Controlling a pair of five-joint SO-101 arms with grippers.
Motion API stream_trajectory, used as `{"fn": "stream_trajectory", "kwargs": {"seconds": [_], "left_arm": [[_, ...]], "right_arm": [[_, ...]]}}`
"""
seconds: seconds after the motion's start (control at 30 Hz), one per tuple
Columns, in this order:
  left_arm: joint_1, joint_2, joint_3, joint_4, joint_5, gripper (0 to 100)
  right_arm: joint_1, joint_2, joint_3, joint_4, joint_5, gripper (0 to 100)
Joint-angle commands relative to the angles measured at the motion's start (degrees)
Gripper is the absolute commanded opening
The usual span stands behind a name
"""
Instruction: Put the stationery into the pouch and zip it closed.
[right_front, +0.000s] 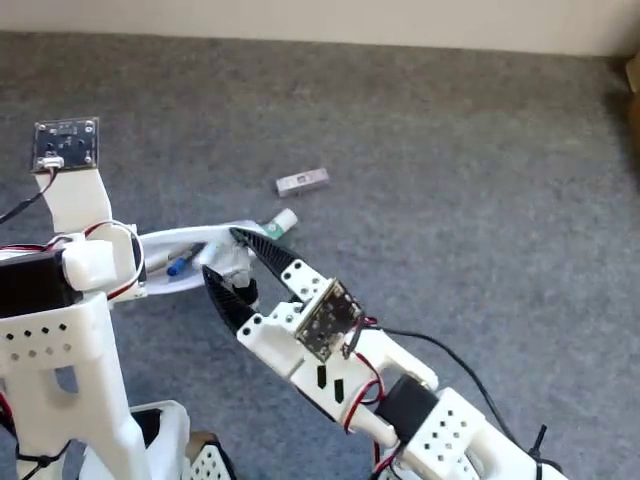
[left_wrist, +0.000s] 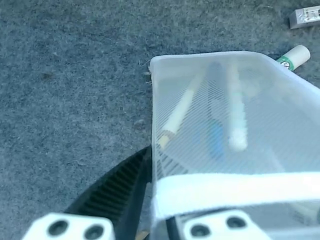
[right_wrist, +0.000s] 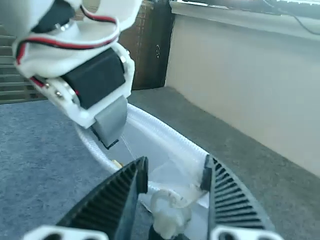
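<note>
The white mesh pouch (right_front: 185, 255) (left_wrist: 225, 130) is held up above the grey carpet. Through its mesh I see a cream pen (left_wrist: 182, 112), a blue pen (left_wrist: 215, 135) and a white marker (left_wrist: 236, 120). My left gripper (left_wrist: 152, 167) is shut on one end of the pouch, with its black finger (left_wrist: 117, 192) beside the pouch edge. At the other end my right gripper (right_front: 222, 254) (right_wrist: 175, 165) is open, its fingers either side of the pouch (right_wrist: 165, 150) and a translucent tab (right_wrist: 167, 212). A white tube with a green band (right_front: 280, 222) (left_wrist: 292, 56) sticks out past the pouch's far end.
A small grey block (right_front: 302, 182) (left_wrist: 305, 17) lies on the carpet just beyond the tube. The left arm's white body (right_front: 80, 290) (right_wrist: 90, 65) stands over the pouch's left end. Open carpet stretches to the right and back, up to a pale wall (right_wrist: 240, 75).
</note>
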Motion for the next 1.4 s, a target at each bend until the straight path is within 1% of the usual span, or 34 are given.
{"fn": "stream_trajectory", "kwargs": {"seconds": [0.0, 0.27, 0.33, 0.57, 0.73, 0.83, 0.93, 1.1, 1.33, 1.37], "left_arm": [[-1.0, 0.0, 0.5, -0.9, -0.5, 1], [-1.0, 0.0, 0.5, -0.9, -0.4, 1], [-1.7, 0.0, 0.3, -1.0, -0.4, 1], [-8.7, 0.0, 0.0, -3.3, 0.1, 1], [-11.7, -0.2, -0.1, -4.2, 3.1, 1], [-13.1, -0.2, -0.1, -4.5, 4.0, 1], [-13.6, -0.2, -0.1, -4.8, 4.0, 1], [-13.6, -0.1, -0.1, -4.8, 4.0, 1], [-13.6, 0.0, 0.0, -4.9, 4.0, 1], [-13.6, 0.0, 0.0, -4.9, 4.0, 1]], "right_arm": [[3.1, -2.0, -6.9, 9.1, -4.8, 18.8], [3.3, -2.4, -19.6, 23.3, -10.4, 18.8], [5.0, -2.3, -21.3, 26.1, -11.8, 18.8], [12.6, -2.2, -22.6, 30.4, -14.6, 18.8], [14.8, -0.9, -22.3, 30.8, -18.3, 18.8], [15.9, 4.7, -22.6, 32.1, -23.3, 18.8], [16.0, 13.9, -22.8, 32.2, -27.6, 18.8], [16.0, 30.4, -27.5, 28.9, -29.6, 18.8], [16.3, 48.8, -35.2, 17.2, -29.8, 18.5], [16.3, 51.2, -36.4, 15.9, -29.7, 16.9]]}}
